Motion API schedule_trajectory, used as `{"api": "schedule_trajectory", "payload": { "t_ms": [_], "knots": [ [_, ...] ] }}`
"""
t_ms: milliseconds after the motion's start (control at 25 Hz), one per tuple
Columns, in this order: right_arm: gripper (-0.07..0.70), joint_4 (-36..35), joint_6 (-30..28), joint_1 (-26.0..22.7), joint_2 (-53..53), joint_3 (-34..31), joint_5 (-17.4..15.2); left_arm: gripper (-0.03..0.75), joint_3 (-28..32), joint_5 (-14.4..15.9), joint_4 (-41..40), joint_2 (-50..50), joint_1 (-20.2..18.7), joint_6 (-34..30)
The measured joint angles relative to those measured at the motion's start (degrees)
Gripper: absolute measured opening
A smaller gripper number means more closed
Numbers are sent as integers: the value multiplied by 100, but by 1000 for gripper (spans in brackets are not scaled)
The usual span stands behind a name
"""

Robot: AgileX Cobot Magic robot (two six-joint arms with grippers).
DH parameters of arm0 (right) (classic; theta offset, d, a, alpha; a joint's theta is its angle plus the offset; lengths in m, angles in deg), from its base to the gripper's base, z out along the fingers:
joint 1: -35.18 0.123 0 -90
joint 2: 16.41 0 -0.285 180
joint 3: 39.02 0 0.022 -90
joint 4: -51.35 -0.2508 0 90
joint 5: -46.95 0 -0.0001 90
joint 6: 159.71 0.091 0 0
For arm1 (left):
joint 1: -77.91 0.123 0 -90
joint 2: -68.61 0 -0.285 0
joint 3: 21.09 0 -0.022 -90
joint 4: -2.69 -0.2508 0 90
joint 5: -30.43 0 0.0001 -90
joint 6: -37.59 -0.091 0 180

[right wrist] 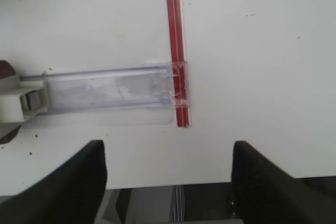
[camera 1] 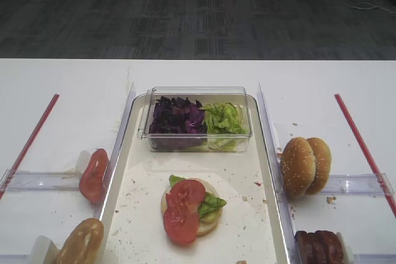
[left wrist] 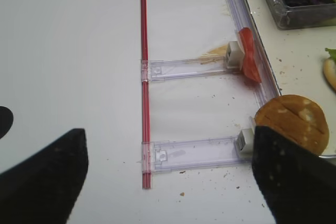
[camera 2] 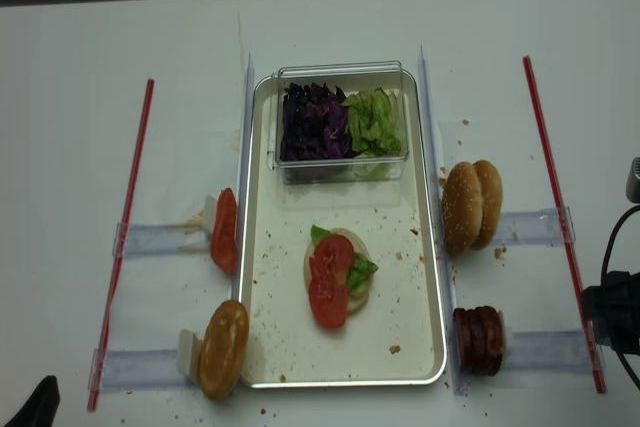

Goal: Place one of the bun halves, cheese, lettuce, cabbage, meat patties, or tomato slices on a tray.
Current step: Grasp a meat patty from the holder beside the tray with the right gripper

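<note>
While both of my arms sit back at the near table edge, the tray [camera 2: 262, 347] already carries a partial stack: a pale bun half [camera 1: 207, 222] lying cut face up, lettuce [camera 1: 211, 204] on it, and two tomato slices [camera 1: 183, 209] overlapping on top. I judge the build to be roughly at its midpoint. No patty and no top bun are on the stack yet, and I see no cheese anywhere.

Remaining stock stands in the side racks. The meat patties [camera 2: 479, 340] stand on edge just right of the tray's near corner. Two sesame bun halves [camera 2: 472, 205] stand on edge farther back on the right. A spare tomato slice [camera 2: 225, 230] and another bun half [camera 2: 224, 347] stand on the left. The cabbage [camera 2: 312, 122] fills the clear box [camera 1: 244, 91] at the tray's far end, beside more lettuce.

My right gripper [right wrist: 168, 182] has its fingers [right wrist: 79, 182] set wide apart, holding nothing, above bare table near the red strip [right wrist: 176, 45]. My left gripper [left wrist: 168, 177] is likewise spread and empty. A patty appears the logical next item, and my right arm is nearest to it.
</note>
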Motion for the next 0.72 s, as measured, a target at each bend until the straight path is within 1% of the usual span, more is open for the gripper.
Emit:
{"api": "schedule_trajectory", "payload": {
  "t_ms": [360, 520, 600, 720],
  "knots": [
    [538, -379, -302, 0, 25, 0, -21, 616, 0, 0, 0, 0, 0, 0],
    [537, -558, -382, 0, 28, 0, -87, 616, 0, 0, 0, 0, 0, 0],
    [524, -568, -400, 53, 28, 0, -130, 616, 0, 0, 0, 0, 0, 0],
    [498, -573, -400, 311, 28, 0, -153, 616, 0, 0, 0, 0, 0, 0]
  ]
}}
